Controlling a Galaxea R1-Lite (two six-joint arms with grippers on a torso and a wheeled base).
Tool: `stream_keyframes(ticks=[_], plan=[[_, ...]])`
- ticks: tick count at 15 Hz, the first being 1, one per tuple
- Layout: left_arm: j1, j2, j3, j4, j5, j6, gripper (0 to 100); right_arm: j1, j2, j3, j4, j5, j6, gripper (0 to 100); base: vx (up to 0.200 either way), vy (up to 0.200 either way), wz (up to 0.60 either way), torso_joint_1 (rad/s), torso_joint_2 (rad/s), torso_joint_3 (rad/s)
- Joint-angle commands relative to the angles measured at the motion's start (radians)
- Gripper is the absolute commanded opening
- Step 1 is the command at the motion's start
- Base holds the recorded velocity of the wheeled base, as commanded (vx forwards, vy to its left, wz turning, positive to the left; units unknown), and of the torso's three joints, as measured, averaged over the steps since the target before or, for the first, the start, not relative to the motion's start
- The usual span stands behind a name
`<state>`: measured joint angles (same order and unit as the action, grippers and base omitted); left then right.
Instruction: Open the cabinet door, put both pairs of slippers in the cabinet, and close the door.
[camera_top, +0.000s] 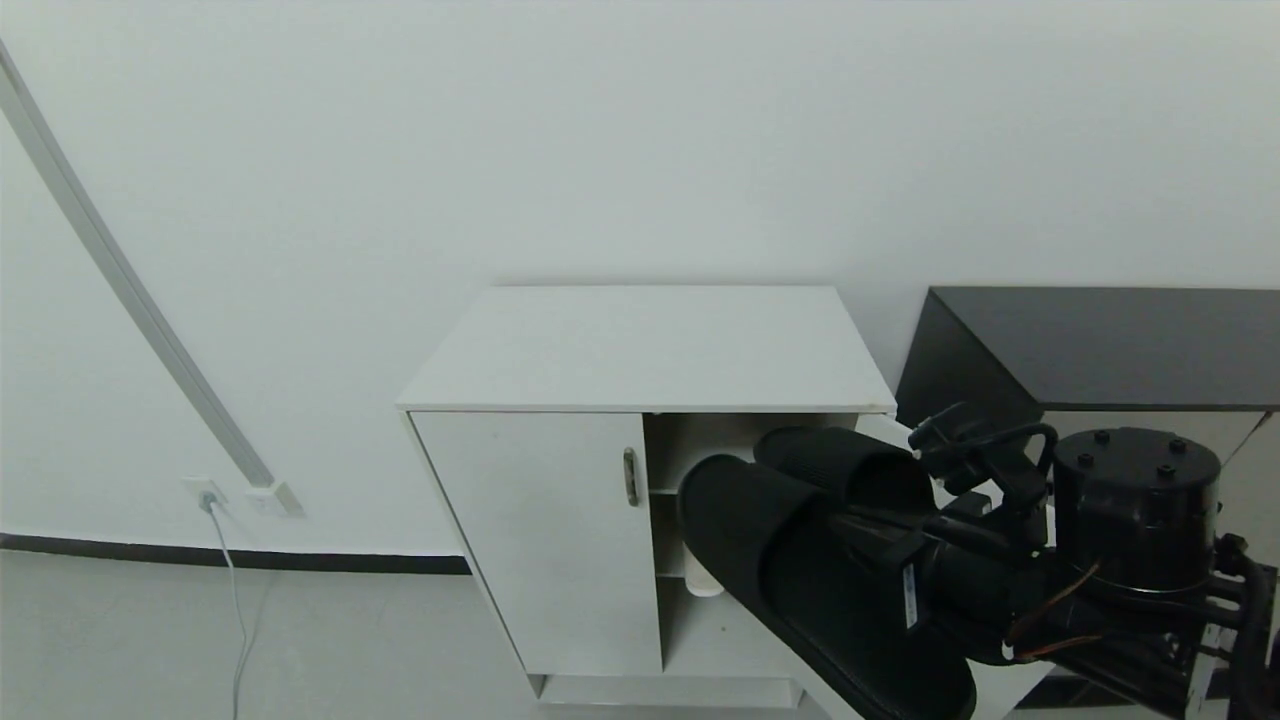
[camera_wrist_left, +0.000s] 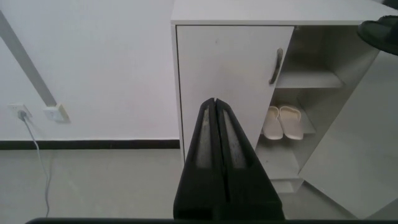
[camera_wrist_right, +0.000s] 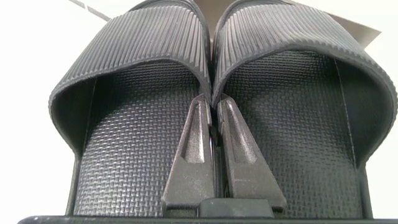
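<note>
**Right pincer (camera_wrist_right: 214, 102) clamped on black slippers (camera_wrist_right: 143, 56)**

You have the pair pinched by its touching inner edges, near the open right half of the cabinet (camera_top: 640, 345). White slippers (camera_wrist_left: 283, 121) lie on a shelf inside. Left pincer (camera_wrist_left: 214, 102), fingers pressed together, holds nothing, facing the left door (camera_wrist_left: 233, 81).

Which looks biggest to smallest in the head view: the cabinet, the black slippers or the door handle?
1. cabinet
2. black slippers, though nearness to the camera enlarges them
3. door handle
</note>
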<state>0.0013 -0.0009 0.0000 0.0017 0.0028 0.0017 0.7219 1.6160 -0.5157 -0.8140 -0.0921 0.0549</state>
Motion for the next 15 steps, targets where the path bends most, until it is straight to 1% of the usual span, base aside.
stream_keyframes(ticks=[1, 9, 15], plan=[[0.000, 0.001, 0.000, 0.000, 0.000, 0.000, 0, 0.007, -0.008, 0.005, -0.001, 0.000, 0.000, 0, 0.000, 0.000, 0.00, -0.173, 0.40, 0.227], [0.000, 0.001, 0.000, 0.000, 0.000, -0.002, 0, 0.011, -0.005, 0.013, -0.001, 0.000, 0.000, 0, 0.000, 0.000, 0.00, -0.218, 0.53, 0.307], [0.000, 0.001, 0.000, 0.000, 0.000, -0.003, 0, 0.010, 0.005, 0.010, -0.002, -0.001, 0.003, 0, 0.000, 0.000, 0.00, -0.191, 0.51, 0.322]])
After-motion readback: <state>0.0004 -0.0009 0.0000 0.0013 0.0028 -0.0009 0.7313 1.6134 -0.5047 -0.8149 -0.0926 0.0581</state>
